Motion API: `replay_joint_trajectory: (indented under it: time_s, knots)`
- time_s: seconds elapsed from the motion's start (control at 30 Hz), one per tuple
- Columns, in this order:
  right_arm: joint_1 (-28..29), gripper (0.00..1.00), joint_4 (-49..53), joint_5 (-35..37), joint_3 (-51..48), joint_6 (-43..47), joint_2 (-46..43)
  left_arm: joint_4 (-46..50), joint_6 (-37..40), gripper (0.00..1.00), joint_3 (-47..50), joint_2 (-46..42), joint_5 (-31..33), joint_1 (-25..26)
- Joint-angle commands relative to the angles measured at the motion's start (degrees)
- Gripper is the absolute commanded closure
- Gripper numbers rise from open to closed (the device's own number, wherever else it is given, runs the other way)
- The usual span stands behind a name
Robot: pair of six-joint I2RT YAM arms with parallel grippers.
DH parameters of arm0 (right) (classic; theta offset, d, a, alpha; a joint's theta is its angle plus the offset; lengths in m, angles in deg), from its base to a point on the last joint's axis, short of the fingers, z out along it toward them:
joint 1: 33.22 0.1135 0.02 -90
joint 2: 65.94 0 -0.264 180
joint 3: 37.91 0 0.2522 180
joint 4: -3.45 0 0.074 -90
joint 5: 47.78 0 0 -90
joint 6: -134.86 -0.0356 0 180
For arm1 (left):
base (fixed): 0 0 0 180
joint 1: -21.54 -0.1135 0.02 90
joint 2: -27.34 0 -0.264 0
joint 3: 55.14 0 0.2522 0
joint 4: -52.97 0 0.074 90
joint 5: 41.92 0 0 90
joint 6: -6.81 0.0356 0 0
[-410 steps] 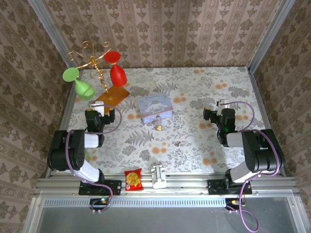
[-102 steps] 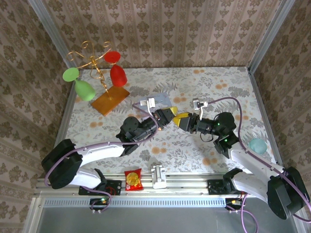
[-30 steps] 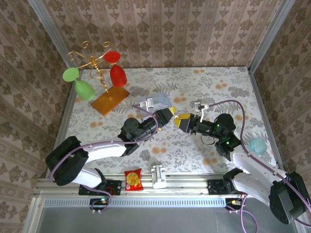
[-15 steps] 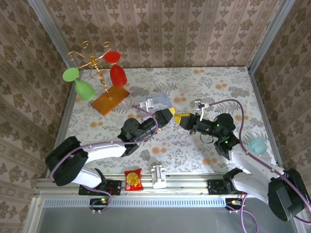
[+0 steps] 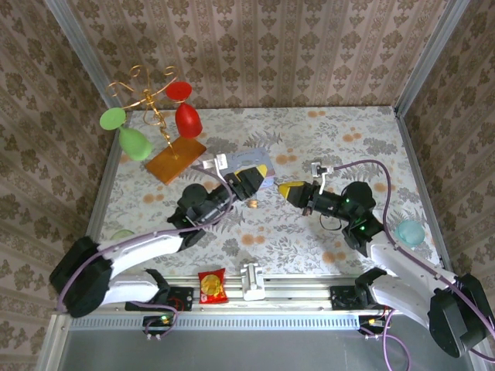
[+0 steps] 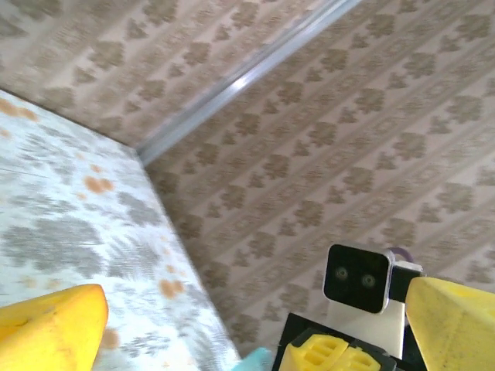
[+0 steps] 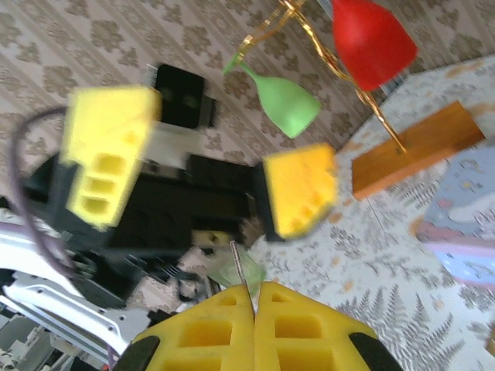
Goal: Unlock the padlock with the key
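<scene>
In the top view the small brass padlock (image 5: 251, 204) lies on the floral table, just in front of the pale blue tin (image 5: 246, 158). My left gripper (image 5: 254, 179) hovers over it, open and holding nothing. In the left wrist view the left gripper (image 6: 251, 328) gapes wide and faces the right arm. My right gripper (image 5: 285, 188) is a short way to the right of the padlock and points at it. The right gripper (image 7: 255, 292) is shut on the key (image 7: 244, 280), whose thin silver blade sticks out between the yellow fingers.
A gold stand on a wooden base (image 5: 176, 158) holds a red glass (image 5: 188, 120) and a green glass (image 5: 133, 141) at the back left. A teal cup (image 5: 410, 230) sits by the right arm. A red snack packet (image 5: 212, 286) and a white block (image 5: 253, 280) lie at the front rail.
My left gripper has opened and pulled back to the left, and the padlock now lies on the table. The right gripper has shut fully and stayed almost in place.
</scene>
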Motion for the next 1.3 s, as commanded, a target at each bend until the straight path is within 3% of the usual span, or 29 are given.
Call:
replay_joint_trajectory:
  time_s: [0.0,0.13,0.2,0.4,0.7,0.9,1.27]
  knots:
    - [-0.05,1.0,7.94,2.94,2.08,3.28,1.77,23.15,10.72,0.0,-4.43,-1.78,3.79,-1.06]
    - [-0.18,1.0,22.63,8.89,6.59,7.51,6.39,19.76,9.15,0.0,-2.12,4.66,-2.2,-4.47]
    - [-0.19,1.0,26.46,12.38,7.57,8.61,8.84,21.91,11.6,0.03,-2.54,8.1,-0.02,-4.39]
    - [-0.14,1.0,27.13,15.12,8.09,9.34,14.69,19.96,14.77,0.13,-4.63,19.02,0.51,-4.96]
    - [-0.26,1.0,27.99,14.68,9.31,12.29,18.44,18.79,16.72,0.15,-6.27,27.46,-2.35,-9.29]
    - [-0.19,1.0,27.32,14.74,7.78,12.24,17.75,15.45,16.99,0.28,-7.32,30.98,-5.48,-10.43]
    - [-0.57,1.0,27.14,15.37,6.01,12.17,16.8,10.67,15.74,0.47,-6.5,35.74,-4.98,-9.93]
